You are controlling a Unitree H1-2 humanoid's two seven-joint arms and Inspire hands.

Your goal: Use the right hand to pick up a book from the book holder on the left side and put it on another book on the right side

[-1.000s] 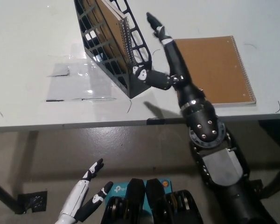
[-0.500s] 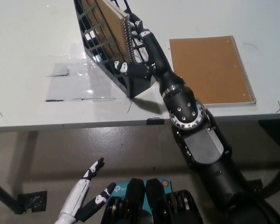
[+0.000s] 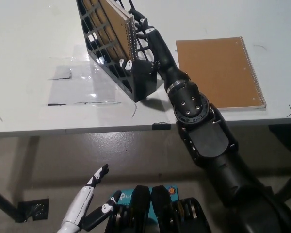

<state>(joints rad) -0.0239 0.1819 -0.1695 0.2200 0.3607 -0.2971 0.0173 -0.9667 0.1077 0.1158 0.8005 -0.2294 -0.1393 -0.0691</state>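
A black wire book holder [image 3: 106,58] stands on the white table [image 3: 34,43] left of centre, with brown spiral-bound books [image 3: 117,24] upright in it. My black right hand [image 3: 144,46] is pressed against the holder's right side, fingers reaching up along the spiral edge of the nearest book and thumb low at the holder's front. Whether it grips the book is not clear. A second brown spiral notebook [image 3: 218,70] lies flat on the table to the right. My white left hand [image 3: 89,204] hangs open below the table edge at the lower left.
Clear tape patches [image 3: 75,87] lie on the table left of the holder. The table's front edge [image 3: 87,128] runs across the picture's middle, with grey floor below. Thin dark wire scraps lie near the holder's base.
My right hand swung left from beside the flat notebook onto the holder's right side and has settled closer against the nearest book. The left hand barely moved.
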